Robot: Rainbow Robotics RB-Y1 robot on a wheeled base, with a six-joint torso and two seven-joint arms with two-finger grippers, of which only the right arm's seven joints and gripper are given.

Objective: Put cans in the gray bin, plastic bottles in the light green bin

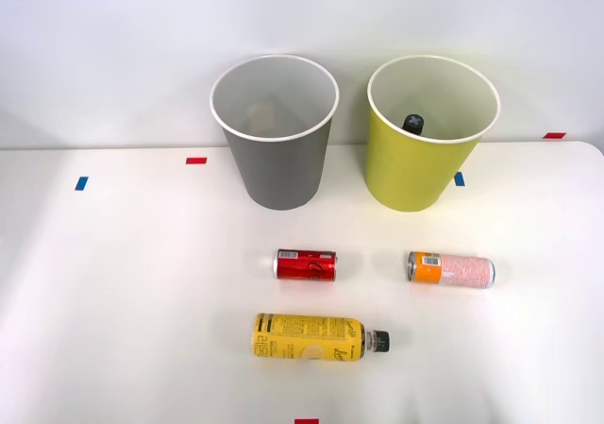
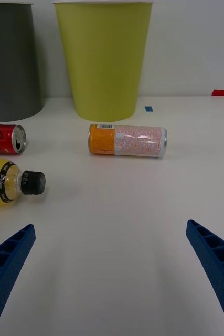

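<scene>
Blue ribbed fingers point(image 2: 7, 262) of the right gripper point(image 2: 112, 278) sit spread wide at the wrist view's two corners, holding nothing, above bare white desk point(image 1: 123, 301).

Two cans lie on their sides on the desk. One is the short red can point(image 1: 306, 264), near the middle of the desk; the wrist view cuts off all but its silver end and part of its red body. The other is the slimmer pink-white speckled can point(image 1: 451, 269) with an orange band, lying toward the desk's right edge, well apart from the red one.

Two plastic bottles can be counted. A yellow-labelled bottle point(image 1: 319, 337) with a black cap lies on its side nearer the front edge of the desk, just in front of the red can, cap pointing right; the wrist view shows only its neck end. Of the second bottle, only a black cap point(image 1: 413, 122) shows inside the light green bin point(image 1: 415, 174); the rest is hidden by the bin's wall.

Two bins stand upright side by side near the desk's far edge: the gray bin point(image 1: 276, 169) on the left, the light green one on the right. Something faint lies at the bottom of the gray bin, too dim to make out.
</scene>
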